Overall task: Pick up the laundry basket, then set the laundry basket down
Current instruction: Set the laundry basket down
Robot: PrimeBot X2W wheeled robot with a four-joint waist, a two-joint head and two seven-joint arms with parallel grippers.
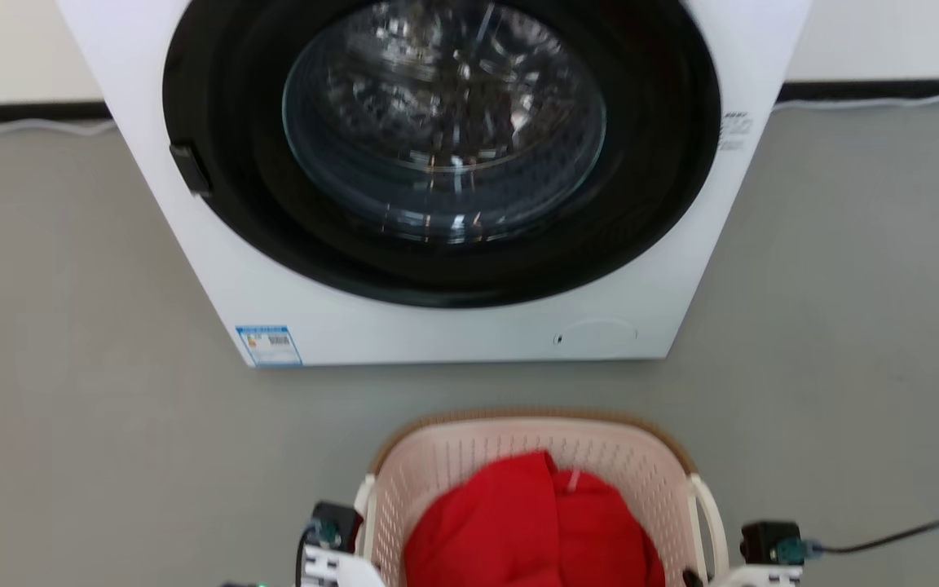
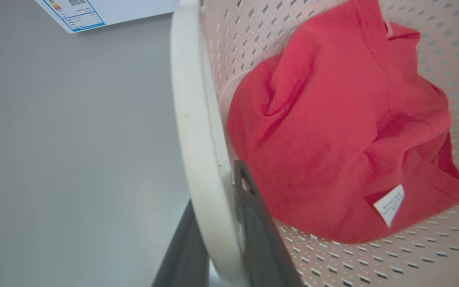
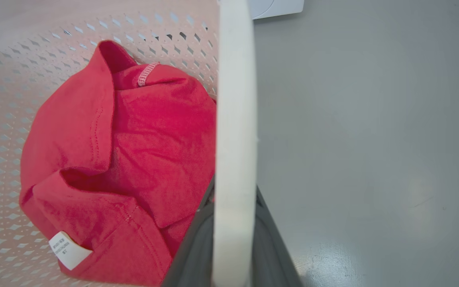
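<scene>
Pink-cream plastic laundry basket [image 1: 469, 461], brown rim, in front of the washing machine [image 1: 453, 334], over grey floor [image 1: 70, 408]; lifted or resting, cannot tell; red garment [image 1: 531, 530] inside; left gripper [image 2: 217, 199] pinches the white left handle [image 2: 191, 99]; right gripper [image 3: 233, 207] pinches the right handle [image 3: 235, 99].

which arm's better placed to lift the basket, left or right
Neither alone: left gripper and right gripper each have jaws around a white handle of the laundry basket; use both.
</scene>
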